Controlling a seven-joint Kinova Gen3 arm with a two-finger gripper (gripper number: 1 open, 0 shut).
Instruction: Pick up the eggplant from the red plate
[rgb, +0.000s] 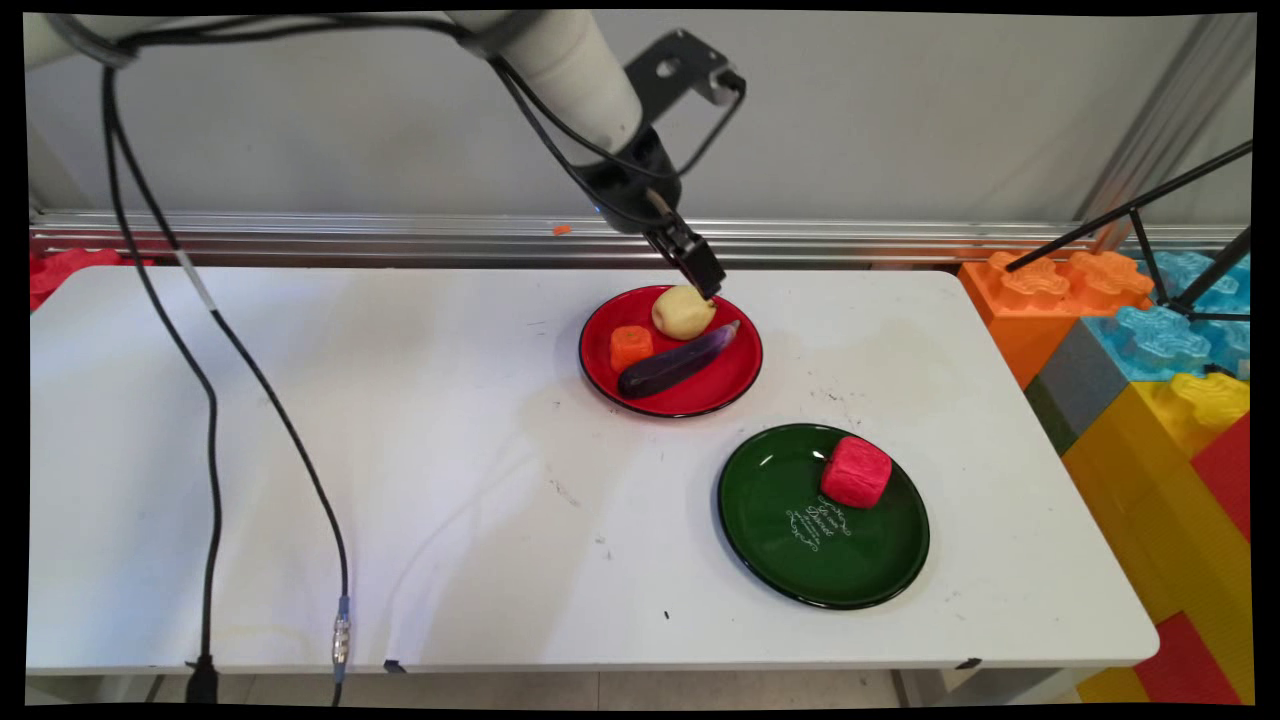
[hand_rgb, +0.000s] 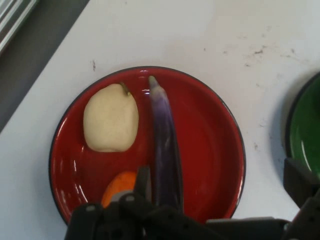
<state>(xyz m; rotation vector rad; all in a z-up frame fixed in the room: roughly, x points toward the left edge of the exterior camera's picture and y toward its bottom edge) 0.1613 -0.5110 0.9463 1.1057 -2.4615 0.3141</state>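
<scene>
- Hovering high above the red plate (rgb: 722, 378) (hand_rgb: 210, 140), the gripper (rgb: 702, 268) (hand_rgb: 219, 170) tilts down from the upper left. It is nearest the pale yellow potato (rgb: 683, 312) (hand_rgb: 110, 119), but doesn't touch it.
- Jaws are spread wide and hold nothing. In the hand view one finger (hand_rgb: 142, 180) sits over the plate by the eggplant and the other finger (hand_rgb: 300, 180) is out toward the green plate.
- The red plate holds three things. The potato is at the far side, the orange carrot chunk (rgb: 631, 346) (hand_rgb: 120, 187) is on the left, and the purple eggplant (rgb: 678, 360) (hand_rgb: 165, 145) lies diagonally across the middle.
- The eggplant's tip is just beside the potato. The carrot chunk looks to be touching the eggplant's near-left end.
- Judgement: the plate is crowded, so closing the fingers round any one piece would likely nudge a neighbour. The eggplant's near-right side has the most free room.
- The green plate (rgb: 800, 570) (hand_rgb: 305, 130) is near-right of the red one and apart from it. A red chunk (rgb: 856, 471) sits on its far-right part.
- Both plates are on the white table (rgb: 400, 450). Black cables (rgb: 210, 420) hang on the left and coloured blocks (rgb: 1150, 400) stand off the right end.
</scene>
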